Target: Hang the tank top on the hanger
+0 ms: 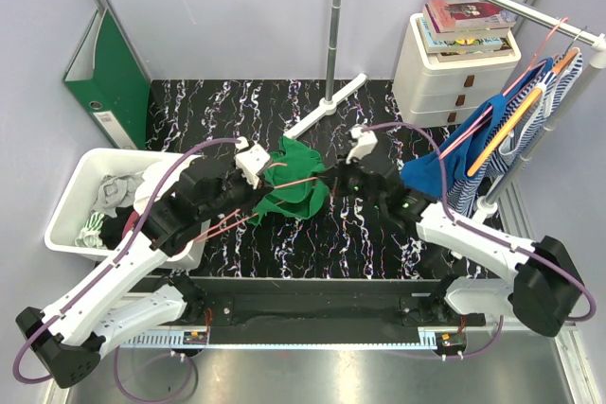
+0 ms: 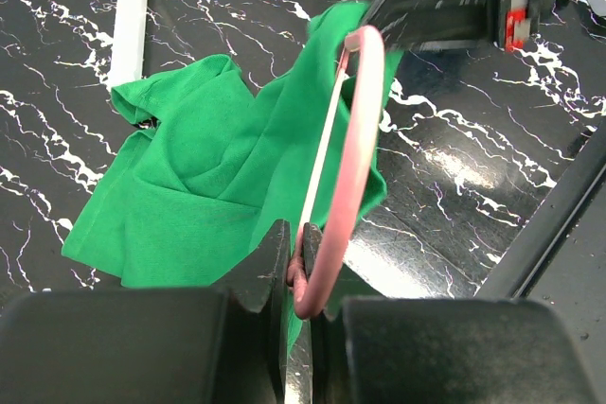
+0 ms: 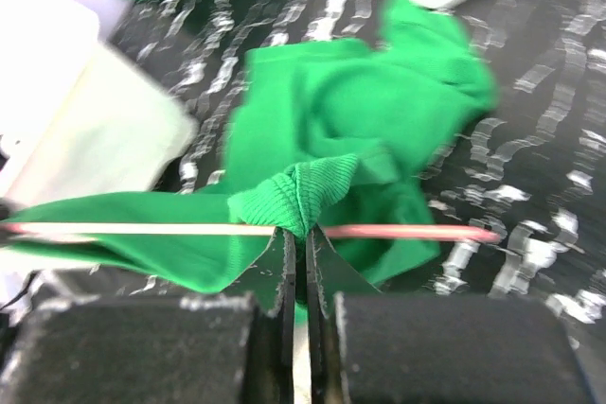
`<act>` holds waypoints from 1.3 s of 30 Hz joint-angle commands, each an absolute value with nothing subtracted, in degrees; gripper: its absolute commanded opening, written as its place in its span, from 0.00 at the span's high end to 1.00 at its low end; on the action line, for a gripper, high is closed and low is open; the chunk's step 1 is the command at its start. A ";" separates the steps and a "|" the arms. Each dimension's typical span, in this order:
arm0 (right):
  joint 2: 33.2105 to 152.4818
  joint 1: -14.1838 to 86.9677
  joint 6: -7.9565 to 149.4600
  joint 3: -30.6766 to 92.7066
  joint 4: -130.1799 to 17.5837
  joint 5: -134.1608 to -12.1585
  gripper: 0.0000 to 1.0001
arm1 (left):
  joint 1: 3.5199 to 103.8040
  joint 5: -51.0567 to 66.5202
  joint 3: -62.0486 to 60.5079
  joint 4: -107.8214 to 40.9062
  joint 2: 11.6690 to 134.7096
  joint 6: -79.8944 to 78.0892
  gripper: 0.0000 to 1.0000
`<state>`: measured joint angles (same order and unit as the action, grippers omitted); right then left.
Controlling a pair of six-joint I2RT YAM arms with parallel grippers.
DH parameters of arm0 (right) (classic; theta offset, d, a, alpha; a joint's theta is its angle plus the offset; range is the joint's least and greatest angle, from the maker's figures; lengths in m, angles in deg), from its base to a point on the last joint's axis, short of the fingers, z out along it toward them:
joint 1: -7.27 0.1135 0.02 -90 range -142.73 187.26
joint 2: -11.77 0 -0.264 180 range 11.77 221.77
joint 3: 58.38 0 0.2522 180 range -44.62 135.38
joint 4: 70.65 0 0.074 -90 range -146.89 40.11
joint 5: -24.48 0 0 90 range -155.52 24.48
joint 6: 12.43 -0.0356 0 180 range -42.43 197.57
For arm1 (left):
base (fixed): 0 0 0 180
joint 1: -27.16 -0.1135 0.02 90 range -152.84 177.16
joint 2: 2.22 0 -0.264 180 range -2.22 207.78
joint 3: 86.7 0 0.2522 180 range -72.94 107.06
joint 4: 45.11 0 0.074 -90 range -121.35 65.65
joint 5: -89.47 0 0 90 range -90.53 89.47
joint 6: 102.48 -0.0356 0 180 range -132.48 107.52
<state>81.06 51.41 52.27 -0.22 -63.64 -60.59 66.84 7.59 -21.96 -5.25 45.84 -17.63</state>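
White bin, left of top view: rumpled grey and dark clothes, partly hidden by my left arm. White drawer unit, upper right, has books on top. My left gripper pinches the hanger wire. My right gripper clamps bunched tank top fabric, mid-frame above the table. Right wrist view is blurry, and I can't make out the hanger hook.

I can read nothing from here; the green binder has a white spine label, but its print is too small for me to make out; the books stacked on the white drawer unit show coloured covers, and their lettering is too small to read.
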 commanded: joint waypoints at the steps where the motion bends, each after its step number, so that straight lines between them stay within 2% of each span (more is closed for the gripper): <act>1: 84.53 55.95 54.54 7.13 -63.84 -60.42 1.00 | 66.98 6.68 -21.61 -7.97 44.89 -18.02 1.00; 6: 85.24 61.92 55.42 10.22 -61.82 -57.88 1.00 | 66.98 4.31 -21.70 -8.06 44.45 -17.84 1.00; 12: 82.70 62.55 53.57 6.89 -60.41 -53.32 1.00 | 66.98 1.76 -22.66 -10.08 41.82 -17.14 1.00; 15: 81.82 62.64 53.40 5.31 -59.88 -51.46 0.96 | 66.80 1.23 -23.28 -11.31 40.15 -16.70 1.00; 22: 81.55 62.55 53.92 5.48 -58.39 -48.30 0.73 | 66.89 0.35 -24.16 -12.63 37.86 -16.17 1.00; 25: 81.64 62.55 54.54 6.09 -57.77 -47.77 0.47 | 66.89 1.23 -24.34 -13.07 37.60 -15.82 1.00; 26: 81.46 62.55 54.97 6.35 -57.69 -47.76 0.30 | 66.89 1.23 -24.25 -13.16 37.51 -15.74 1.00; 29: 79.02 62.64 55.15 6.18 -57.25 -46.54 0.13 | 66.89 1.23 -24.16 -13.51 37.69 -15.47 1.00; 33: 73.21 62.55 55.15 4.60 -53.38 -43.64 0.08 | 66.89 0.79 -23.81 -14.21 37.95 -14.07 1.00; 39: 66.26 62.55 54.28 1.18 -55.47 -45.91 0.10 | 66.89 1.23 -20.82 -18.16 41.72 -6.53 1.00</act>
